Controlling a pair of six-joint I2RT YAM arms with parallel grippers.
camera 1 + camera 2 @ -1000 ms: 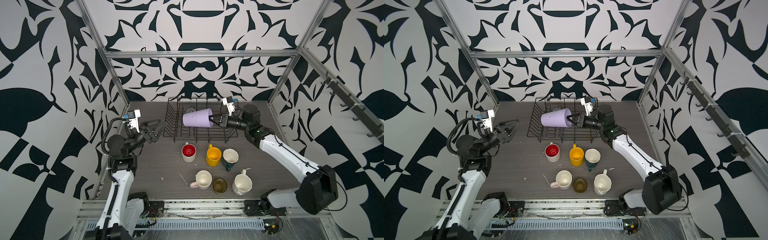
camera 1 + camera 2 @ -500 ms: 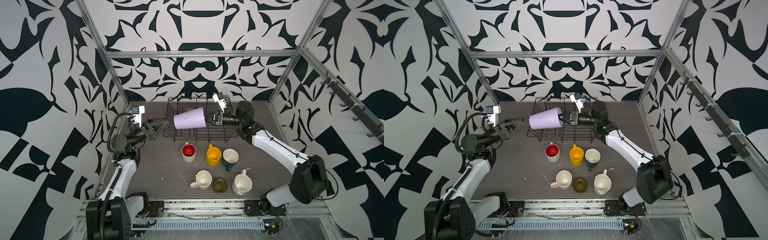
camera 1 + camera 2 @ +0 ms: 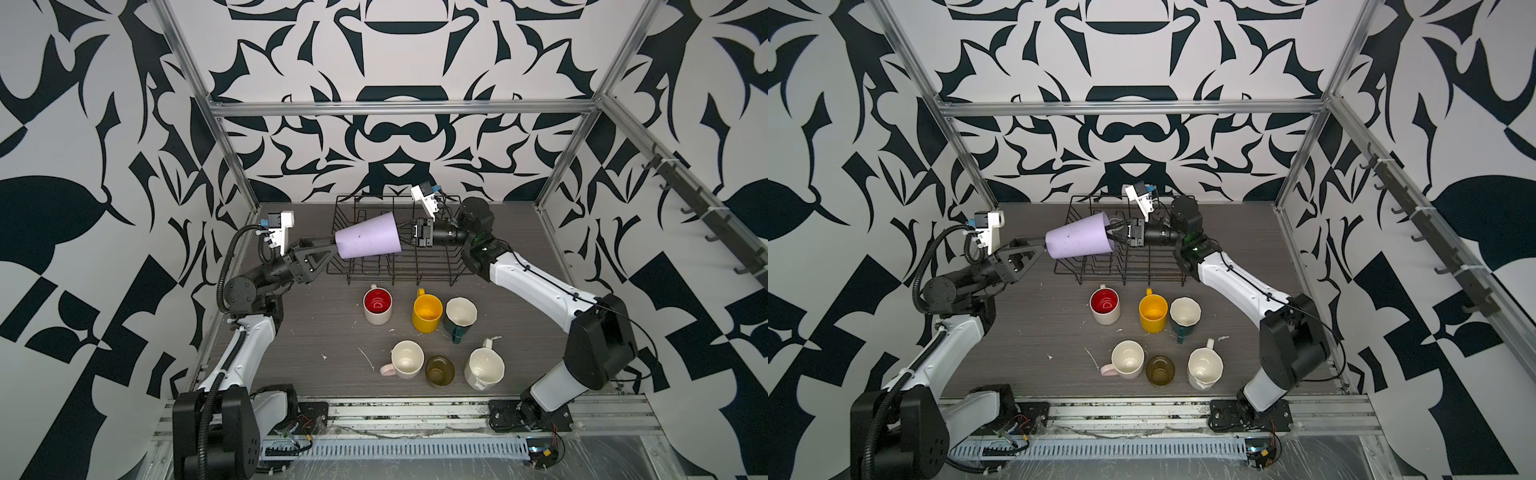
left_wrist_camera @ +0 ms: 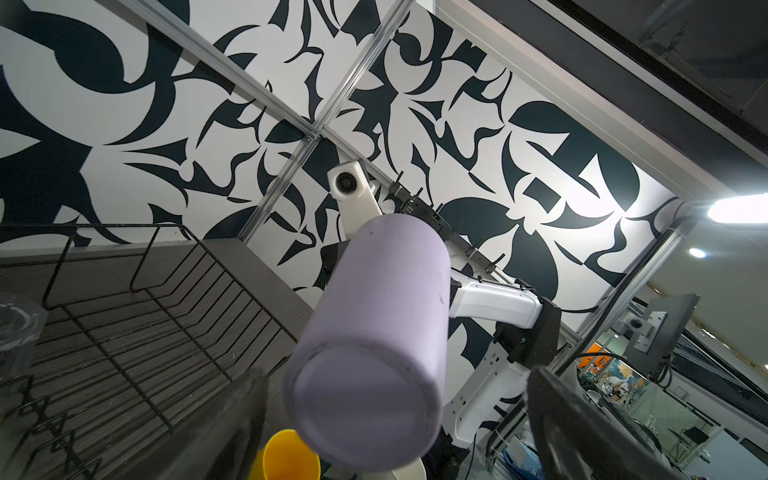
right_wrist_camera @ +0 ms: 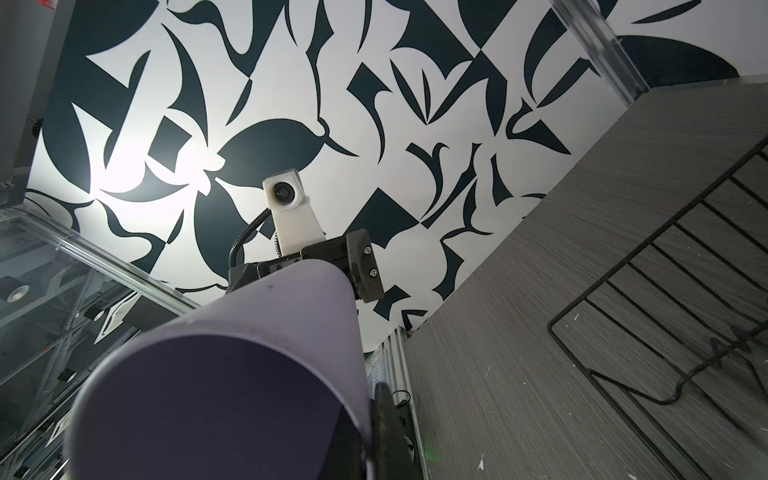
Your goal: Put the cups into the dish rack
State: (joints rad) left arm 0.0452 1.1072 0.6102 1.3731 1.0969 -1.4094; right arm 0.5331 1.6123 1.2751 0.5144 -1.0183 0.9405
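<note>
Two grippers meet at one cup, which is held in the air over the left end of the dish rack (image 3: 415, 270). We see the lilac tumbler (image 3: 368, 237) lying on its side. Its long axis runs nearly level, left to right across both top views. The narrow closed base points toward the left arm and the wide open mouth toward the right arm.

The right gripper (image 3: 404, 237) is closed on the rim at the mouth, one finger inside the wall and one outside, and it alone carries the tumbler. The left gripper (image 3: 329, 250) stands wide, its two fingers flanking the base. In the left wrist view a gap shows on either side of the base, so we judge that the fingers do not touch it, though the blur there leaves this uncertain. The right wrist view looks into the dark mouth of the tumbler.

A clear glass (image 4: 16, 328) sits inside the rack. Six further cups stand upright on the table (image 3: 316, 332) in front of the rack, well apart from both grippers. The row nearer the rack holds the red-lined pink mug (image 3: 377, 305), yellow mug (image 3: 427, 312) and dark green mug (image 3: 460, 316). The front row holds the cream mug (image 3: 407, 359), olive glass (image 3: 439, 370) and white faceted mug (image 3: 484, 369), each just beside the next.
</note>
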